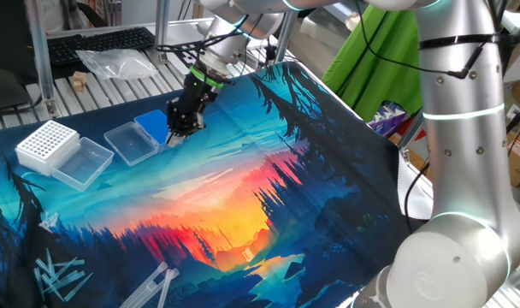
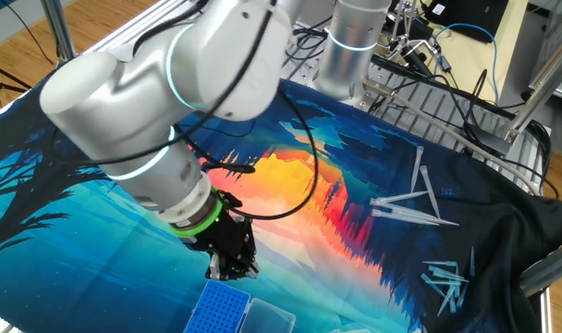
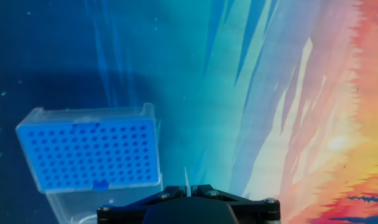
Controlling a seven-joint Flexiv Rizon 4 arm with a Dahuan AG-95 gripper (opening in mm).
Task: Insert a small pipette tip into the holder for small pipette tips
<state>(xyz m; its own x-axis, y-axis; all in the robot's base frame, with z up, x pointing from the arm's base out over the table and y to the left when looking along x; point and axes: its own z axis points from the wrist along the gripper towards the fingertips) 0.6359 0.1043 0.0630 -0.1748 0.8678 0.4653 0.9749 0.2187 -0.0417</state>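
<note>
Your end effector (image 3: 186, 190) is pinched nearly shut on a small pipette tip (image 3: 186, 177), whose thin translucent point pokes out between the fingertips in the hand view. It hangs just beside the blue holder for small pipette tips (image 3: 92, 155), off the holder's right edge in the hand view and apparently a little above the grid, though how high is hard to tell. The holder sits on the printed mat (image 1: 268, 171) covering the tabletop, with its clear hinged lid (image 1: 130, 141) folded open flat alongside. Expect the tip to be very light, thin-walled and slick, so it can pivot or slip in the grip; a hold on the wider upper part, leaving the narrow end free, looks like the safest purchase, and only light pressure is called for. The holes are tiny and closely spaced, so a small misalignment would land the point on the plastic between them and could bend it. The holder itself looks light enough to skid if pushed sideways. You have open mat to the right of the holder; the larger white rack (image 1: 46, 144) and its lid stand just beyond the holder's open lid.
</note>
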